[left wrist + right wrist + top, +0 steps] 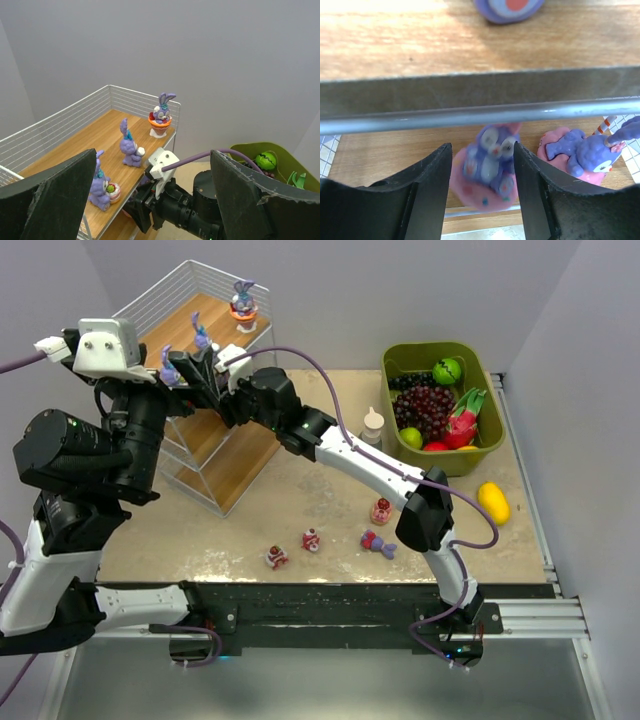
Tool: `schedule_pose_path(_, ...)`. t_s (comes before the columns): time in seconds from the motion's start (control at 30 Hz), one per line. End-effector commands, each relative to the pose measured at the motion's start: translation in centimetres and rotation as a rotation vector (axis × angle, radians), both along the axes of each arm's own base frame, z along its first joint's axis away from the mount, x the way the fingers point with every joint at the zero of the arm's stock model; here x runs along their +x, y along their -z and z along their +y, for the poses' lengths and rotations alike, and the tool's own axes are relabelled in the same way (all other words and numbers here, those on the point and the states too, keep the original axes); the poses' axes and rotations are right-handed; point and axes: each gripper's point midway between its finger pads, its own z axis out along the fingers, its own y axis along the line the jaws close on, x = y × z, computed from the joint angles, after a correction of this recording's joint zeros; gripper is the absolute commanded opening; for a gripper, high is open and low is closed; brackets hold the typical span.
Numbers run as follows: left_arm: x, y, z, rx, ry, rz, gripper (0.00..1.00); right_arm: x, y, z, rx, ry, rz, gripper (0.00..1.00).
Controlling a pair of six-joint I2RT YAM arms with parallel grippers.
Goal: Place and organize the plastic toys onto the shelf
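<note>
Surface (pixel 300 480), near strip: four toys loose, namely red piece (pixel 276 557), second red piece (pixel 311 540), lying bunny (pixel 378 543) and pink cake (pixel 381 510).

Left end effector (pixel 152 155): raised at left, jaws wide, holding nothing.

Right end effector (pixel 481 147): at the shelf (pixel 150 302), fingers close on either side of pink-base bunny (pixel 487 167) on a lower board. Whether it is gripped or merely touched cannot be told. Fallen bunny (pixel 585 155) lies just right of it.

Top board: row of bunnies (pixel 130 145), three, upright.

Far right: bin (pixel 430 348) with fruit.

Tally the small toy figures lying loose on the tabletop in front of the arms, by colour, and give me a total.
Purple bunny: 1
Red or pink pieces: 3
Total: 4
</note>
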Motion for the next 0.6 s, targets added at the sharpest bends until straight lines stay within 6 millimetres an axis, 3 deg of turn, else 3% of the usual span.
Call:
schedule_pose_path(0.0, -0.3, -0.6, 0.8, -0.032, -0.02, -0.02, 1.0, -0.3, -1.9, 0.8, 0.064, -0.023, -0.019, 0.56)
schedule_pose_path(0.57, -0.4, -0.6, 1.1, -0.033, -0.027, -0.025, 1.0, -0.5, -2.4, -0.2, 0.085, 0.006, -0.018, 0.54)
